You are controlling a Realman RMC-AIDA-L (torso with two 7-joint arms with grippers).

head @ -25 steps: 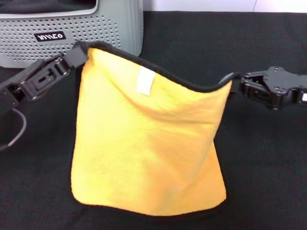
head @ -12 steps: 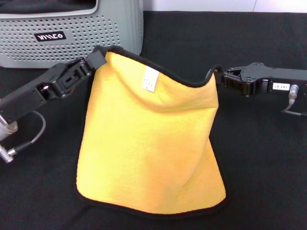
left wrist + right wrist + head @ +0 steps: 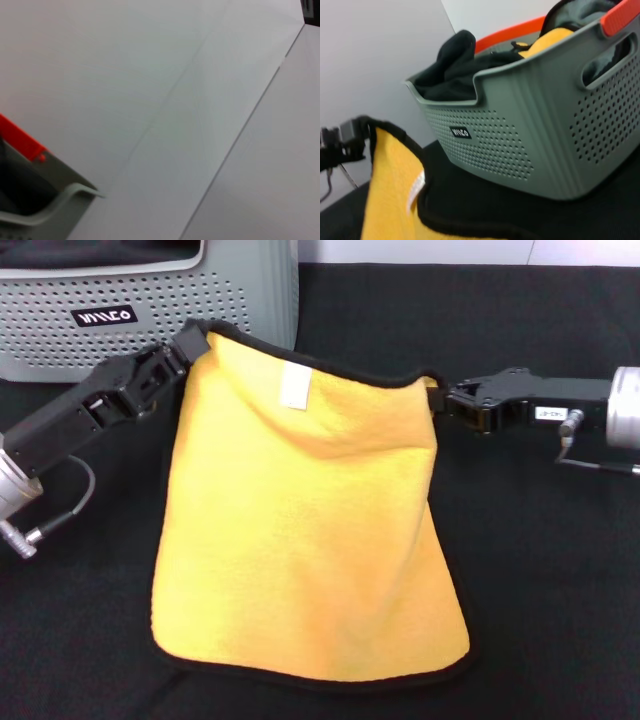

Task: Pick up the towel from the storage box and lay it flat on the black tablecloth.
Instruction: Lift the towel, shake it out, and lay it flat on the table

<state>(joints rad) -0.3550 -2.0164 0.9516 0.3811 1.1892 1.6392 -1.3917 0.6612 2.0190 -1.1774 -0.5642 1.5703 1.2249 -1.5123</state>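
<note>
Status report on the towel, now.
Left end effector and right end effector each shut on a top corner of the towel. Towel out of storage box, lower part draped on black tablecloth. No obstruction.

We see the grey perforated storage box [image 3: 535, 140] standing on the black tablecloth [image 3: 600, 220], heaped with dark and yellow cloths. Nearer, the yellow towel [image 3: 390, 200], black-trimmed with a white tag, hangs from the left gripper [image 3: 345, 137] pinching its corner.
</note>
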